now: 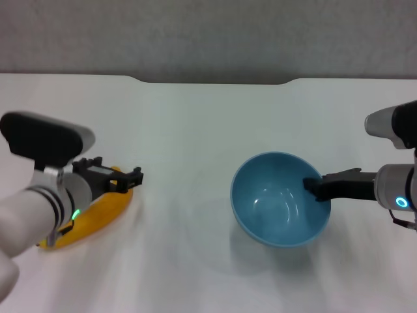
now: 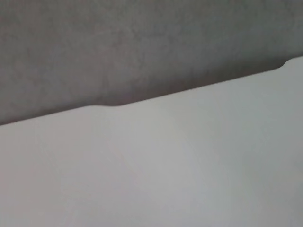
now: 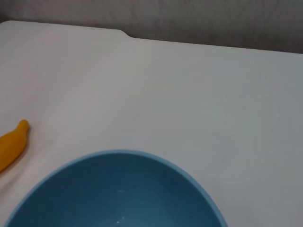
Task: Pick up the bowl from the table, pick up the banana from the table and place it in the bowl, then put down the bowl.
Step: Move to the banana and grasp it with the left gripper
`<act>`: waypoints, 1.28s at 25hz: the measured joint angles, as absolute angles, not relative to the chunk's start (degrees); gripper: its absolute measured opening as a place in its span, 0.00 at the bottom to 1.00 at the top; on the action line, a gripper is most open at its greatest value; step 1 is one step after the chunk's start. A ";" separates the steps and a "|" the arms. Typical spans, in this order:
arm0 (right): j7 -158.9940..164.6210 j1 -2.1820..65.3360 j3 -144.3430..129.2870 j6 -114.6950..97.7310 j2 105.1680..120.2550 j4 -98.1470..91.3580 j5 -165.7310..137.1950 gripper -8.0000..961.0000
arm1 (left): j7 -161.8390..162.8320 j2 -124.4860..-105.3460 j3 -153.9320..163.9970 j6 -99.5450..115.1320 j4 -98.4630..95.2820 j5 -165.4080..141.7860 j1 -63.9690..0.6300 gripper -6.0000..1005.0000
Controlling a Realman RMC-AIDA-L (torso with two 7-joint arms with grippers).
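Observation:
The light-blue bowl (image 1: pixel 273 202) hangs tilted a little above the white table (image 1: pixel 195 130), with its shadow beneath. My right gripper (image 1: pixel 317 187) is shut on the bowl's right rim, with one finger inside. The bowl's rim fills the near part of the right wrist view (image 3: pixel 118 189). The yellow-orange banana (image 1: pixel 88 225) lies at the left. My left gripper (image 1: pixel 120 180) sits over its far end, touching or just above it. The banana's tip shows in the right wrist view (image 3: pixel 12 144). The left wrist view shows only table (image 2: pixel 165 165) and wall.
The table's far edge has a shallow notch (image 1: pixel 215 81) with a grey wall behind it. Bare tabletop lies between the banana and the bowl.

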State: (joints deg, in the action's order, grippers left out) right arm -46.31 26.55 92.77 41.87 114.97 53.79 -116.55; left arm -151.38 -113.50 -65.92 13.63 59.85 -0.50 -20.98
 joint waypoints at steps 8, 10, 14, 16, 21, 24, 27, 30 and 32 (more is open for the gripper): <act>-46.32 25.80 92.81 41.61 114.94 54.40 -116.54 0.04 | -162.99 -111.27 -70.41 39.02 69.30 14.19 -25.43 0.87; -46.32 25.79 92.82 41.55 114.93 54.40 -116.54 0.04 | -163.01 -110.41 -69.88 42.63 70.26 14.43 -26.48 0.87; -46.32 25.91 92.81 41.65 114.88 54.41 -116.54 0.04 | -163.04 -109.59 -69.27 50.39 70.77 14.03 -28.94 0.87; -46.32 25.96 92.82 41.64 114.88 54.41 -116.54 0.04 | -163.04 -109.41 -68.62 54.01 70.73 14.01 -30.22 0.87; -46.32 26.00 92.88 41.39 114.92 54.41 -116.54 0.04 | -163.03 -109.89 -65.91 56.84 68.73 13.90 -33.11 0.87; -46.32 26.11 92.90 41.33 114.93 54.40 -116.54 0.04 | -163.04 -110.73 -65.22 56.70 66.71 13.90 -34.11 0.87; -46.32 26.24 92.91 41.31 114.95 54.40 -116.54 0.04 | -163.04 -111.47 -64.58 56.15 65.55 13.90 -34.69 0.87; -46.32 26.29 92.86 41.30 115.01 54.40 -116.54 0.04 | -163.04 -112.30 -64.15 54.68 63.25 13.74 -35.48 0.87; -46.32 26.29 92.74 41.30 115.05 54.40 -116.53 0.05 | -163.04 -112.99 -64.14 53.78 61.96 13.12 -35.77 0.87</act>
State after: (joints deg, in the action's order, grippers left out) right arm -46.32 26.29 92.74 41.30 115.05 54.40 -116.53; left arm -163.04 -112.99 -64.14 53.78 61.96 13.12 -35.77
